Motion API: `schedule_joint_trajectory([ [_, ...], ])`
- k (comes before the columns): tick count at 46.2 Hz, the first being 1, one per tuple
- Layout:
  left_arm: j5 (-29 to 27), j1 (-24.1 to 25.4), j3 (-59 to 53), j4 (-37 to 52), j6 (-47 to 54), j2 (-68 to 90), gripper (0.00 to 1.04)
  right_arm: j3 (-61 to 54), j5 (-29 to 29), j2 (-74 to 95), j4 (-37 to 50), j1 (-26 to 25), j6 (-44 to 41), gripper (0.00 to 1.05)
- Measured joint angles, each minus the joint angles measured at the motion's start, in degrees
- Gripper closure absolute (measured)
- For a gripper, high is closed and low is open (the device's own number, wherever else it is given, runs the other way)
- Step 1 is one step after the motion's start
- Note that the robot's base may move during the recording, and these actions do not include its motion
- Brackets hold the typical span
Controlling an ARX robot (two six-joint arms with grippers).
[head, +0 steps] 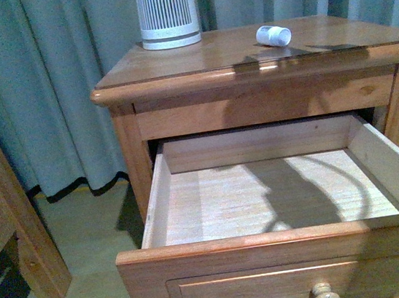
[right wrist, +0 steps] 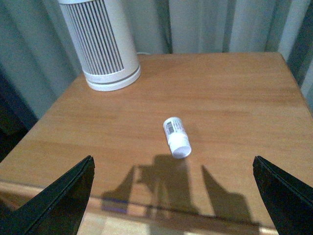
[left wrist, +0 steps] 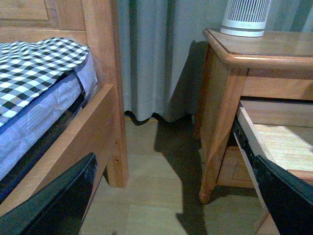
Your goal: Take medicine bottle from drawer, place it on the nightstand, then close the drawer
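Observation:
The medicine bottle [head: 273, 35] lies on its side on the nightstand [head: 196, 65] top, right of centre; it also shows in the right wrist view [right wrist: 176, 137], cap toward the camera. The drawer [head: 280, 204] stands pulled wide out, its pale interior bare, its round knob [head: 325, 295] at the front. My right gripper [right wrist: 173, 196] is open and empty above the nightstand's front edge, short of the bottle. My left gripper [left wrist: 178, 200] is open and empty, low over the floor between the bed and the nightstand [left wrist: 230, 98]. Neither arm shows in the front view.
A large white ribbed cylindrical device [head: 167, 12] stands at the back left of the nightstand top. A wooden bed frame [left wrist: 98, 122] with a checked cover [left wrist: 34, 68] is to the left. Grey-green curtains [head: 43, 81] hang behind. The shallower part above the drawer [head: 267, 103] is a plain wooden rail.

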Motion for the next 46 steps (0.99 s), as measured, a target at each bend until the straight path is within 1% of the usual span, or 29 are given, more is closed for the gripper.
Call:
schedule_joint_trajectory([
  [7, 0.0, 0.0, 0.0, 0.0, 0.0, 0.0, 0.06, -6.1, -3.0, -7.7, -2.9, -0.4, 2.3, 0.07],
  [8, 0.0, 0.0, 0.0, 0.0, 0.0, 0.0, 0.06, -7.7, -3.5, -9.5, -3.8, -0.4, 2.8, 0.09],
  [9, 0.0, 0.0, 0.0, 0.0, 0.0, 0.0, 0.06, -9.3, -4.1, -11.3, -4.5, -0.4, 3.2, 0.14],
  [10, 0.0, 0.0, 0.0, 0.0, 0.0, 0.0, 0.06, -9.9, -4.3, -11.8, -4.8, -0.4, 3.4, 0.15],
  [11, 0.0, 0.0, 0.0, 0.0, 0.0, 0.0, 0.06, -11.0, -4.5, -13.0, -5.3, -0.4, 3.7, 0.19],
  [16, 0.0, 0.0, 0.0, 0.0, 0.0, 0.0, 0.06, -19.3, -5.1, -20.9, -8.5, 0.5, 5.6, 0.44],
  [17, 0.0, 0.0, 0.0, 0.0, 0.0, 0.0, 0.06, -20.4, -5.1, -22.0, -8.8, 0.7, 5.9, 0.48],
  [19, 0.0, 0.0, 0.0, 0.0, 0.0, 0.0, 0.06, -23.9, -5.2, -25.3, -9.6, 1.5, 6.3, 0.58],
  [21, 0.0, 0.0, 0.0, 0.0, 0.0, 0.0, 0.06, -26.2, -5.1, -27.6, -10.2, 2.2, 6.4, 0.65],
  [25, 0.0, 0.0, 0.0, 0.0, 0.0, 0.0, 0.06, -31.9, -5.1, -32.3, -11.6, 4.3, 6.8, 0.82],
  [29, 0.0, 0.0, 0.0, 0.0, 0.0, 0.0, 0.06, -38.2, -3.8, -34.6, -11.5, 6.5, 7.2, 1.01],
  [41, 0.0, 0.0, 0.0, 0.0, 0.0, 0.0, 0.06, -51.4, 0.4, -33.7, -6.2, 11.5, 9.9, 1.01],
  [46, 0.0, 0.0, 0.0, 0.0, 0.0, 0.0, 0.06, -55.8, 3.3, -30.7, -0.5, 13.3, 10.2, 1.01],
])
